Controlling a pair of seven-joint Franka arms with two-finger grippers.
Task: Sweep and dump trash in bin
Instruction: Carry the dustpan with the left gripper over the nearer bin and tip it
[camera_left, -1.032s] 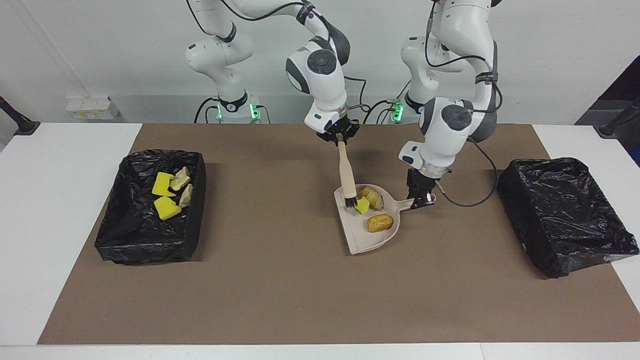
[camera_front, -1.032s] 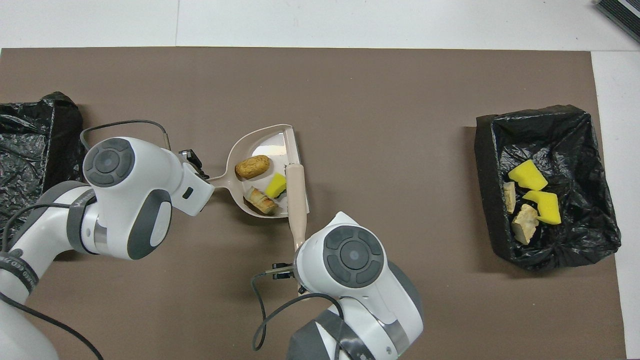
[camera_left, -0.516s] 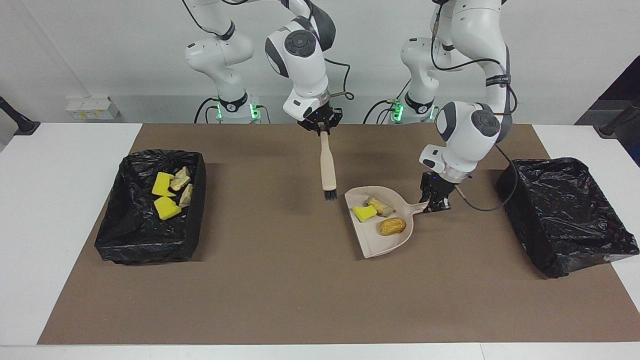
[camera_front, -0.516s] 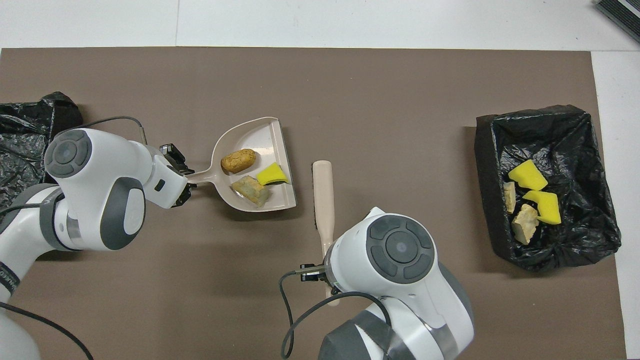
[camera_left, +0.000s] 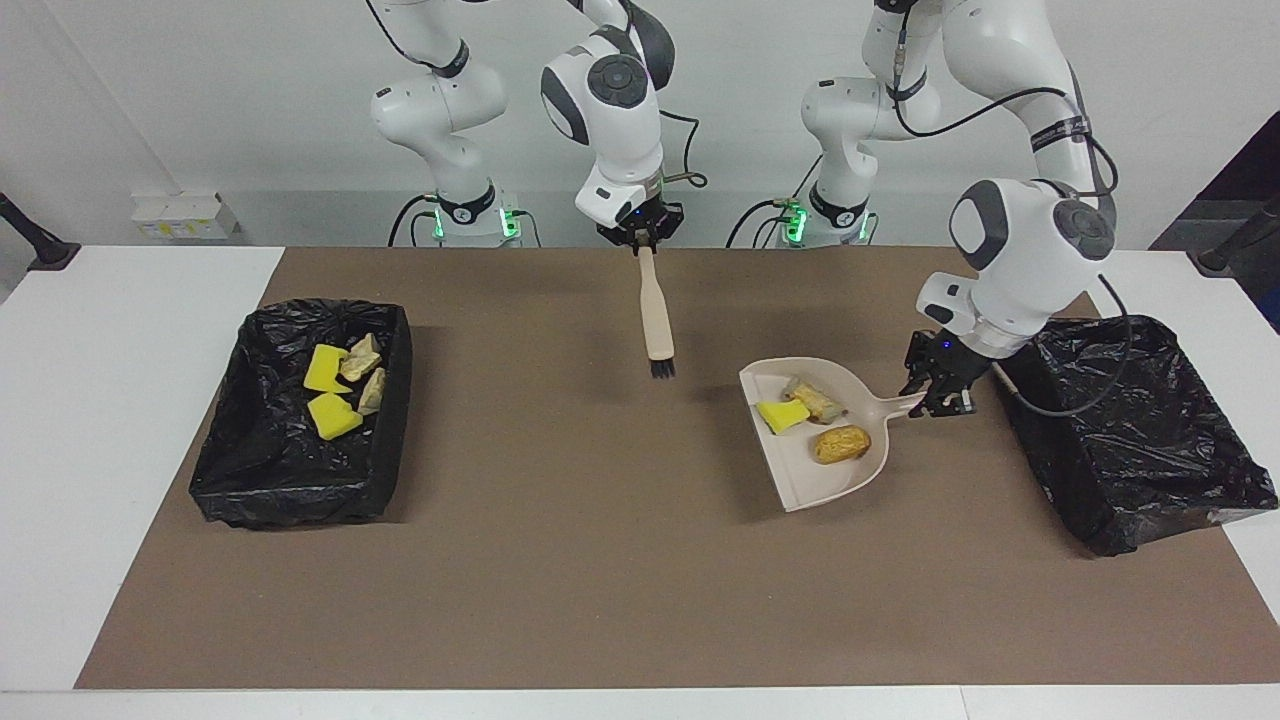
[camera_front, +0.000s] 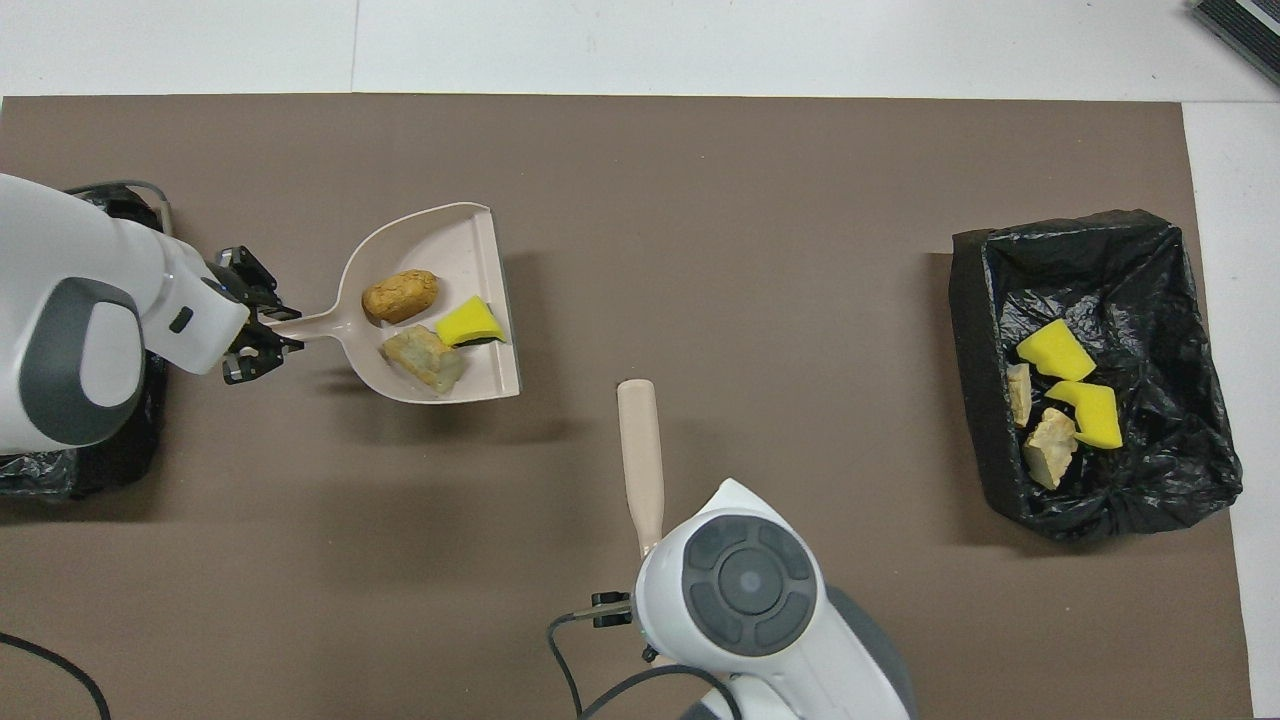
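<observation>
My left gripper (camera_left: 935, 395) is shut on the handle of the beige dustpan (camera_left: 825, 485), which hangs a little above the mat beside the empty black-lined bin (camera_left: 1150, 450) at the left arm's end. In the pan lies trash: a yellow sponge bit (camera_left: 782, 415), a pale crusty chunk (camera_left: 815, 400) and a golden-brown roll (camera_left: 840, 443). My right gripper (camera_left: 640, 238) is shut on the beige brush (camera_left: 656, 320), which hangs bristles down over the middle of the mat. In the overhead view the dustpan (camera_front: 440, 240) and brush (camera_front: 640, 455) show, and the right wrist hides its gripper.
A second black-lined bin (camera_left: 290, 500) stands at the right arm's end and holds two yellow sponge bits and pale chunks (camera_front: 1050, 445). A brown mat (camera_left: 600, 580) covers the table. Cables loop from both wrists.
The right gripper lifted the brush off the pan and drew it back toward the robots. The left gripper raised the dustpan with its three scraps and carried it toward the left arm's bin.
</observation>
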